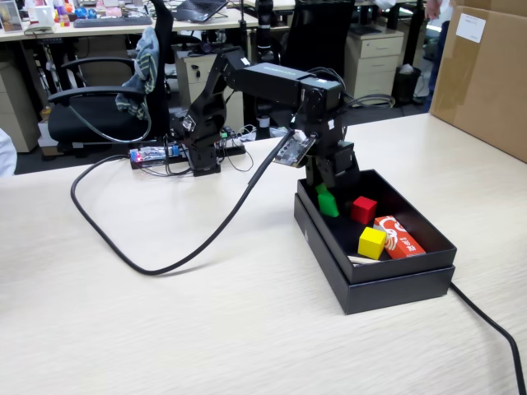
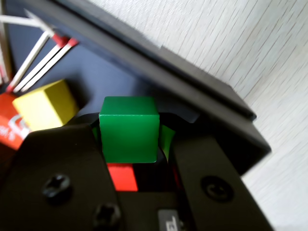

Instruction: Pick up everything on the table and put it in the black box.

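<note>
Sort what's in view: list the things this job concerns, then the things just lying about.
Job:
green cube, between the jaws of the gripper
black box
table

Lying about:
red cube
yellow cube
red packet
brown carton
black cable

Black boxy arm (image 1: 280, 82), screwed black tool (image 2: 130, 159), black cable (image 1: 165, 247)

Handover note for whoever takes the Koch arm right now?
Gripper: shut on the green cube, held inside the black box near its far end.
Already in the box: red cube, yellow cube, red packet.
Done: green cube carried over the box.
Left: open the jaws to drop it, then pull the arm out. No loose cubes visible on the table in the fixed view.
</note>
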Controlling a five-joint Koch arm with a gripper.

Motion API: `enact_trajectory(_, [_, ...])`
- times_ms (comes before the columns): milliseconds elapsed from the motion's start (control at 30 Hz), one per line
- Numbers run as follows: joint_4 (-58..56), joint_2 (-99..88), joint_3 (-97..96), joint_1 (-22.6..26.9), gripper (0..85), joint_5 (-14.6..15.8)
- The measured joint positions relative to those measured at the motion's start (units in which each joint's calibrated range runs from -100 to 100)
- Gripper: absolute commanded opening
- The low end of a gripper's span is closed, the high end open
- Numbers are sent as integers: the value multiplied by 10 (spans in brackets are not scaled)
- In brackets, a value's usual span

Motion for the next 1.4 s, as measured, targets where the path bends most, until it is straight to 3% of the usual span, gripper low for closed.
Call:
enact_trajectory(133, [0, 21, 0, 0, 144, 0])
enact_trajectory(233, [0, 23, 0, -1, 267, 0])
enact_trajectory(433, [0, 25, 0, 0, 282, 0])
enact_trajectory(533, [0, 25, 0, 0, 407, 0])
enact_trajectory(667, [0, 8, -1, 0, 420, 0])
enact_trajectory(933, [0, -351, -94, -29, 465, 0])
enact_trajectory(1233, [12, -737, -377, -112, 489, -24])
enact_trajectory(1400, [53, -904, -546, -131, 495, -31])
